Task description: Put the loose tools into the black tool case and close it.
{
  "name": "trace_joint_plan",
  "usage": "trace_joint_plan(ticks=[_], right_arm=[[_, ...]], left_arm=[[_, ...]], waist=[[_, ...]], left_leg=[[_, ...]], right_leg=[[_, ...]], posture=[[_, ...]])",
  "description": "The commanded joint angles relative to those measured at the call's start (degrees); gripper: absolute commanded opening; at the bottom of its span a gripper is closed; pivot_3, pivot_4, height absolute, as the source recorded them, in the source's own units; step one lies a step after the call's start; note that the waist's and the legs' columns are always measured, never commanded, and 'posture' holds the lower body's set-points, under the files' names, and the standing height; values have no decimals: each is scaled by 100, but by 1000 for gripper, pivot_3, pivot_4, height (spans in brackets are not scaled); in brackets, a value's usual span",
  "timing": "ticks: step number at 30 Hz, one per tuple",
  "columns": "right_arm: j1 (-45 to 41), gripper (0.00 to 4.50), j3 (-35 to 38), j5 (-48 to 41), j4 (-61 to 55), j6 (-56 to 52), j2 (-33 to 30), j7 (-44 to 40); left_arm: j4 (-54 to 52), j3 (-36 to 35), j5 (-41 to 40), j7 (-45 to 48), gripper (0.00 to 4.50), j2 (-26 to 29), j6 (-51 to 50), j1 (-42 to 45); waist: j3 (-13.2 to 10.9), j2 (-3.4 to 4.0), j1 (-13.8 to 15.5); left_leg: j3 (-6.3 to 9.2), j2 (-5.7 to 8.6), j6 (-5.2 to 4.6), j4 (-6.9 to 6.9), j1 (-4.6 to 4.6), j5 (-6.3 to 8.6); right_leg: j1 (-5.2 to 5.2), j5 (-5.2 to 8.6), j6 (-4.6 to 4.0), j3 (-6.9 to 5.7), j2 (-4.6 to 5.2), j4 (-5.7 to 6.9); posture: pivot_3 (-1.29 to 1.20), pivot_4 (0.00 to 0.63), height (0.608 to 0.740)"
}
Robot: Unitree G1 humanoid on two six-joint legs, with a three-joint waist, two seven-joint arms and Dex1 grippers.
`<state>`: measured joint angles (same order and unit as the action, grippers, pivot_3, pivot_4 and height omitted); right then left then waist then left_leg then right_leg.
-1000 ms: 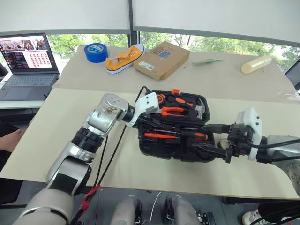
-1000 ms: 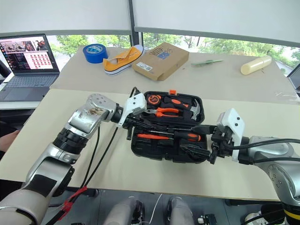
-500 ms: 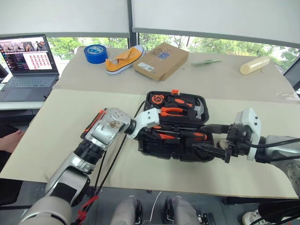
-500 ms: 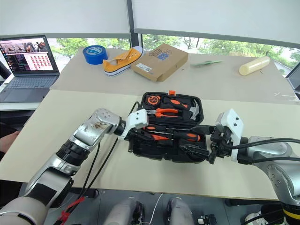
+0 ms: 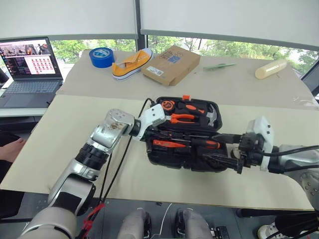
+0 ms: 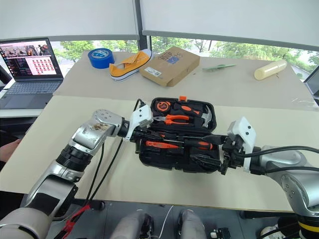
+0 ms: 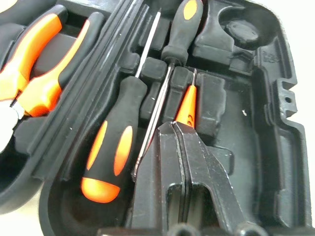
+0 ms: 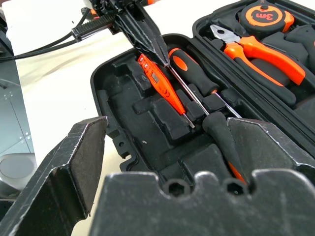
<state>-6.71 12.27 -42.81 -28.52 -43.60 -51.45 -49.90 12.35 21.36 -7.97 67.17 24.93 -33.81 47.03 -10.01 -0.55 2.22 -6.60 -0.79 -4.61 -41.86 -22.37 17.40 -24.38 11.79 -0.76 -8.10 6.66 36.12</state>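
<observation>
Black tool case (image 5: 185,133) lies open on the cream table (image 5: 65,134), near the front edge, lid half toward the window.

Lid half holds orange-handled pliers (image 5: 182,118), a tape measure (image 5: 167,105) and a hammer (image 5: 212,115).

Near half holds 2 screwdrivers (image 7: 114,142), laid head to tail in their slots, and the thin orange tester pen (image 8: 161,83) just beside them.

Left gripper (image 8: 160,54): fingers pressed together, nothing between them, tips down over the tester pen's end. Touching it or just above, hard to say from these angles.

Right gripper (image 5: 219,147): fingers spread wide, level, at the case's right end, 1 finger over the rim. It holds nothing.

Back of the table, well apart from the case: blue tape roll (image 5: 101,55), yellow shoe (image 5: 132,62), cardboard box (image 5: 172,64), pale cylinder (image 5: 271,68). Open laptop (image 5: 29,69) at far left.
</observation>
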Motion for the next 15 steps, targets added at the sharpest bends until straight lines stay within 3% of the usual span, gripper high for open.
trace_joint_plan(ticks=[1,7,15], right_arm=[[-82,4500,153,-33,-28,58,-18,-2],[15,4500,248,-50,-34,28,-65,1],[4,4500,302,-123,-57,-29,-56,38]], left_arm=[[-14,56,64,-9,49,-65,234,-11],[-240,-63,-87,28,49,-179,191,-38],[174,238,393,-111,49,-158,1009,-250]], waist=[[0,0,4],[0,0,3],[0,0,1]], left_leg=[[0,0,0,0,0,0],[0,0,0,0,0,0],[0,-1,0,0,2,0]], right_leg=[[0,0,0,0,0,0],[0,-1,0,0,1,-1],[1,-1,-1,2,1,-1]], posture=[[0,150,731],[0,150,731],[0,150,731]])
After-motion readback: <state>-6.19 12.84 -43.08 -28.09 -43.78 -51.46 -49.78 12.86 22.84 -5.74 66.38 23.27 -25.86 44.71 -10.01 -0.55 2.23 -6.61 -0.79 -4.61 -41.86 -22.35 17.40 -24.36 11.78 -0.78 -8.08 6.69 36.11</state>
